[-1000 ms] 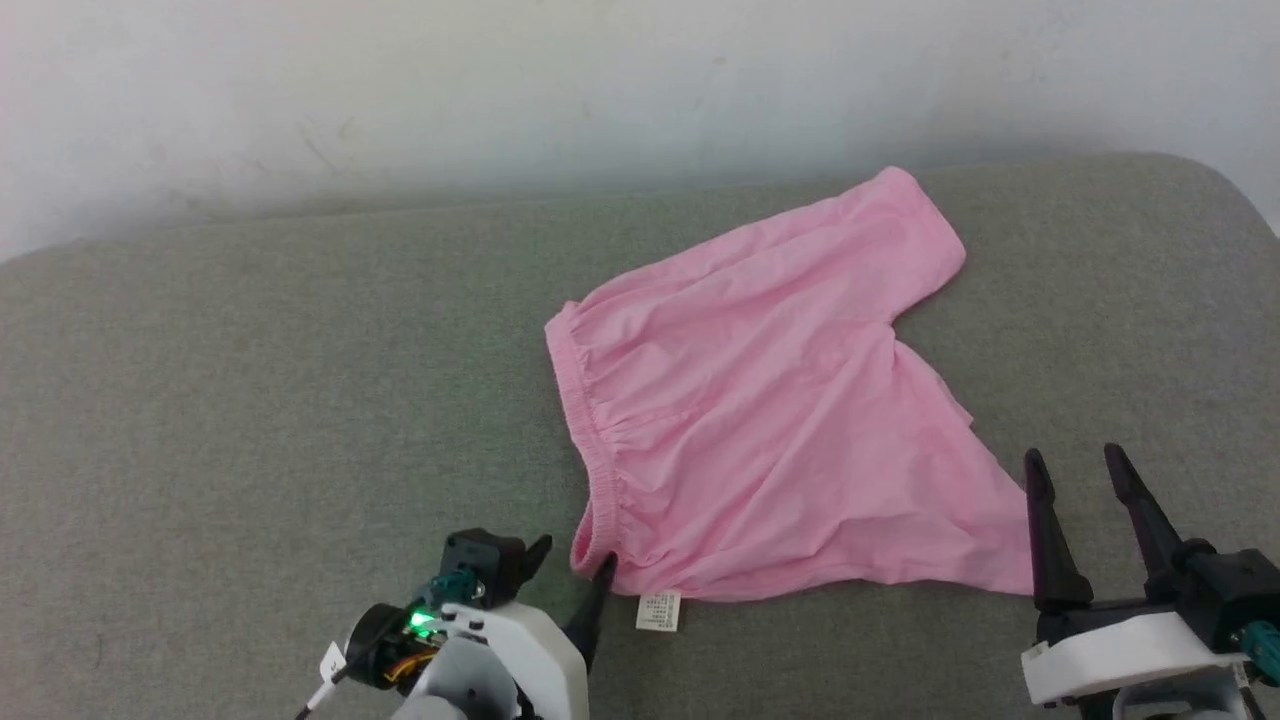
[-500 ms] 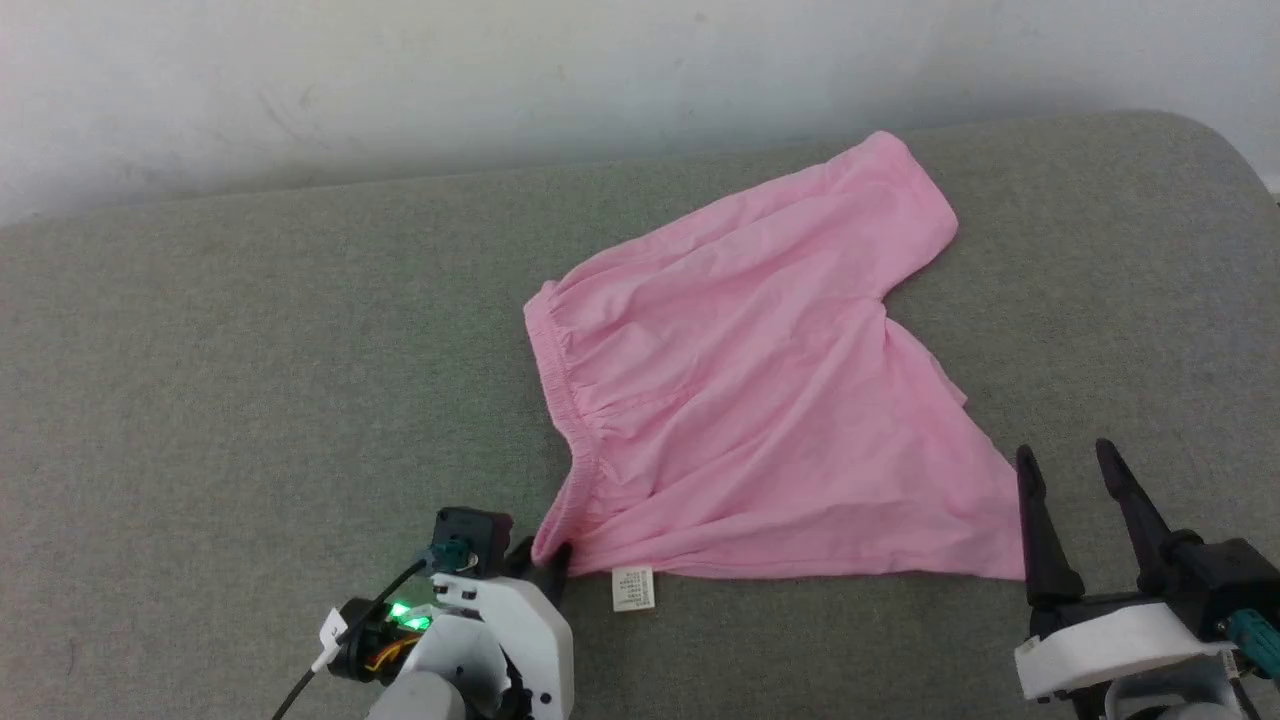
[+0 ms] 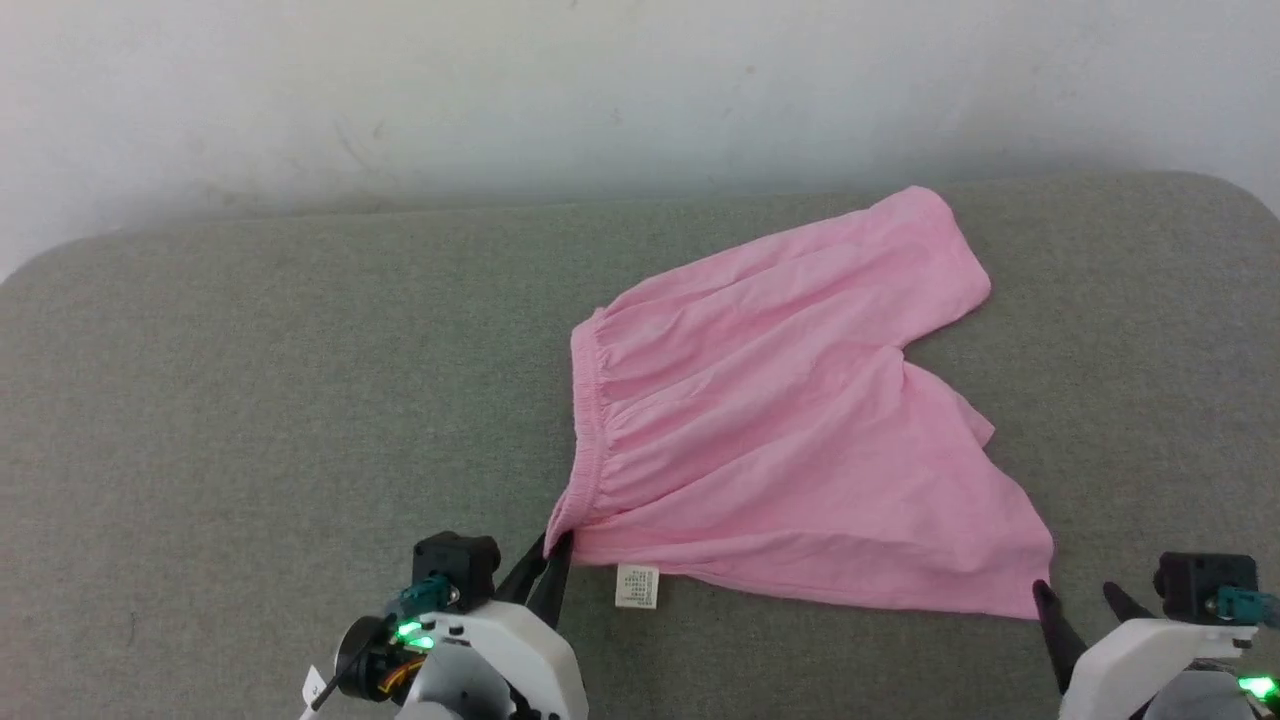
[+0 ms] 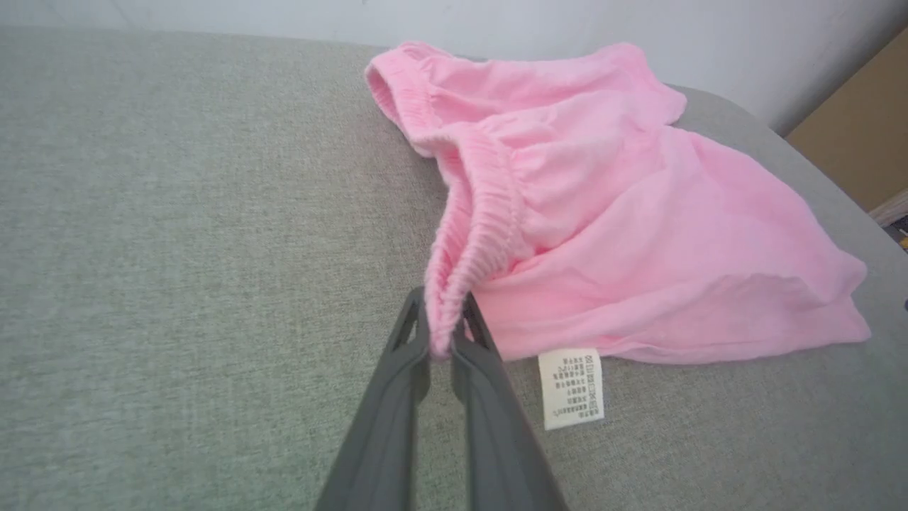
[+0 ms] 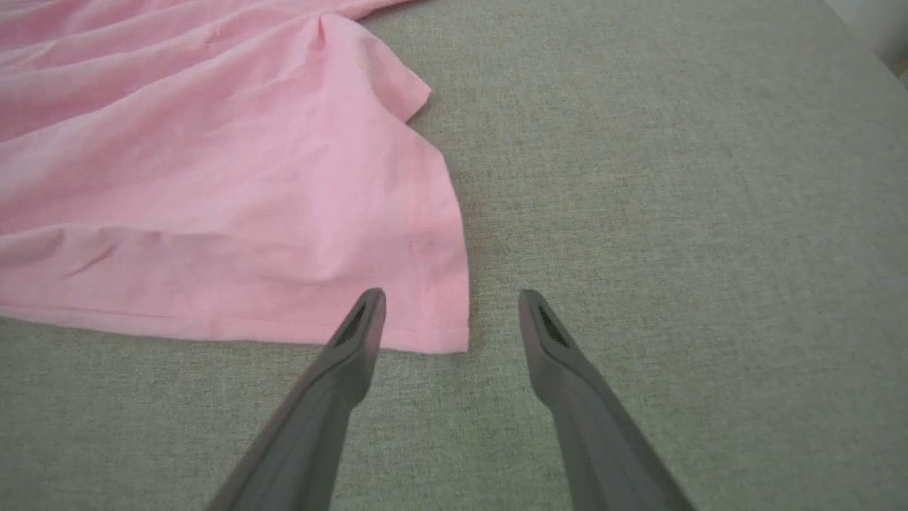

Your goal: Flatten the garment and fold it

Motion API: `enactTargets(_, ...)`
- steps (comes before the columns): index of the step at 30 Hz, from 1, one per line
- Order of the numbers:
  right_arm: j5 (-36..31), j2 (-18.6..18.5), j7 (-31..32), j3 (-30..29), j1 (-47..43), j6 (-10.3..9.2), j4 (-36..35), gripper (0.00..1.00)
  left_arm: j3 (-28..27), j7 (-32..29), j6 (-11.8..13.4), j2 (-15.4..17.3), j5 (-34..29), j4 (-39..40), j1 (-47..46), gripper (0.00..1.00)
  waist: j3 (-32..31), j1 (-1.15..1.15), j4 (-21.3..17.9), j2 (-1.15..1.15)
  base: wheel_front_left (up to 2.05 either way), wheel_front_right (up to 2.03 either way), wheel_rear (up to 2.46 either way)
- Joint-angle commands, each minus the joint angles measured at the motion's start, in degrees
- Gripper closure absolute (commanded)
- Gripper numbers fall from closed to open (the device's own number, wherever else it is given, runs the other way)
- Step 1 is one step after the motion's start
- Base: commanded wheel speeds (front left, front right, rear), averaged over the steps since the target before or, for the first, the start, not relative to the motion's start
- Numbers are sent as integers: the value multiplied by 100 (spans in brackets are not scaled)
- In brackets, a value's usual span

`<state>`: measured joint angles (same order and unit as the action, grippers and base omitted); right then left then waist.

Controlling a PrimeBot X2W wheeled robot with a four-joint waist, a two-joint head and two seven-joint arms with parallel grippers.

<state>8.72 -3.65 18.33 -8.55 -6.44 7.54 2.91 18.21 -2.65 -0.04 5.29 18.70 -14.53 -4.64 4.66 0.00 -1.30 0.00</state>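
Note:
The garment is a light pink pair of shorts lying spread on the grey cushion, waistband to the left, legs to the right. Its white care label lies at the near edge. My left gripper is shut on the near end of the gathered waistband, which is pinched between the fingertips in the left wrist view, where the gripper grips that corner. My right gripper is open at the garment's near right corner; in the right wrist view the gripper straddles that hem corner without touching it.
The grey cushion reaches to a white wall behind. Its rounded right end drops off beside the garment. A brown board stands past that end. Bare cushion lies to the left.
My left gripper has shut on the waistband's near corner, and the waistband has pulled straighter. My right gripper has dropped lower, its tips now by the garment's near right corner. The head camera has shifted.

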Motion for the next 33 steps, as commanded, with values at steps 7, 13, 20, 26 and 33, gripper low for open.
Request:
enactTargets(7,9,73,783,-370,171,-5,147,0,81,52,33,16,-6,338,99,100,100,0,299,0,0,0,0)
enactTargets(13,330,76,852,-224,254,-5,443,0,160,72,31,9,-6,445,96,100,191,0,412,0,0,0,0)
enactTargets(20,247,77,879,65,239,-5,778,100,204,64,28,25,28,419,103,100,245,0,467,0,0,0,0)
enactTargets(26,305,77,582,42,279,-5,651,100,170,50,2,68,144,370,163,100,38,0,475,0,0,0,0)
enactTargets(33,797,-197,448,312,451,-5,-315,100,-23,-53,-80,193,459,741,252,100,-404,0,414,0,0,0,0)
